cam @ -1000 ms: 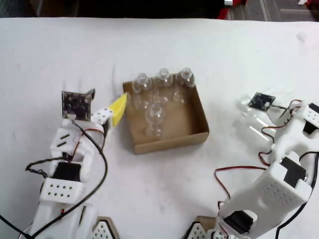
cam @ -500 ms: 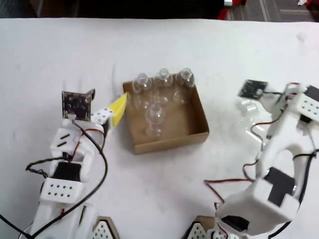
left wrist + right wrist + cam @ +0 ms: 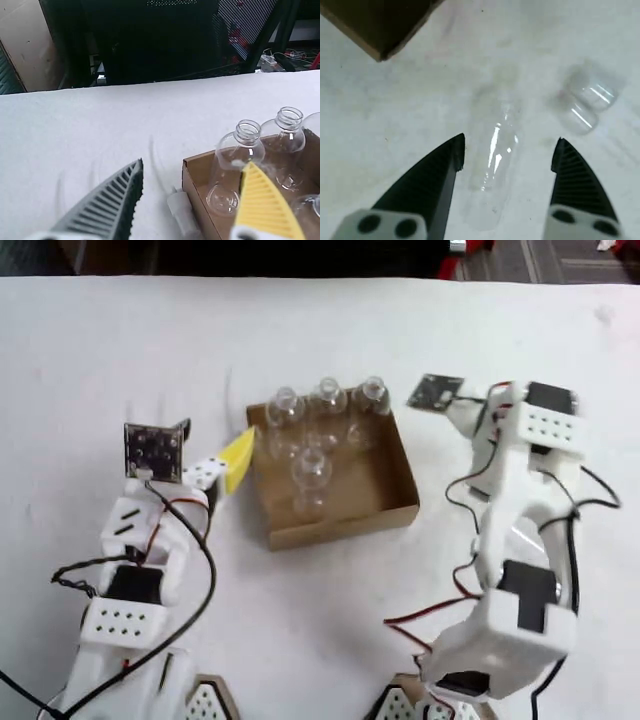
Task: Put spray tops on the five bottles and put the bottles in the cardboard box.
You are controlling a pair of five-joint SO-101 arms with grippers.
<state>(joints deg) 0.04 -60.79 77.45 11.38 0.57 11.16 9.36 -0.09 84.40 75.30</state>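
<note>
With jaws wide on the right gripper (image 3: 509, 145), hovered over the clear bottle (image 3: 495, 155) lying on its side near the cardboard box (image 3: 340, 523); best dropped astride its middle and squeezed gently against rolling, left gripper (image 3: 194, 167) likewise gaping beside the box

Table (image 3: 320, 330): the white, matte surface I work on, seen from above. Cardboard box (image 3: 345, 523): rests flat near the table's middle, open side up. Clear bottle (image 3: 495, 150): lies on its side on the white surface, apart from the box's corner in my right wrist view. Smaller clear piece (image 3: 585, 105): lies near the bottle, not touching it. Small white piece (image 3: 181, 212): lies just beside the box's outer wall in my left wrist view.
</note>
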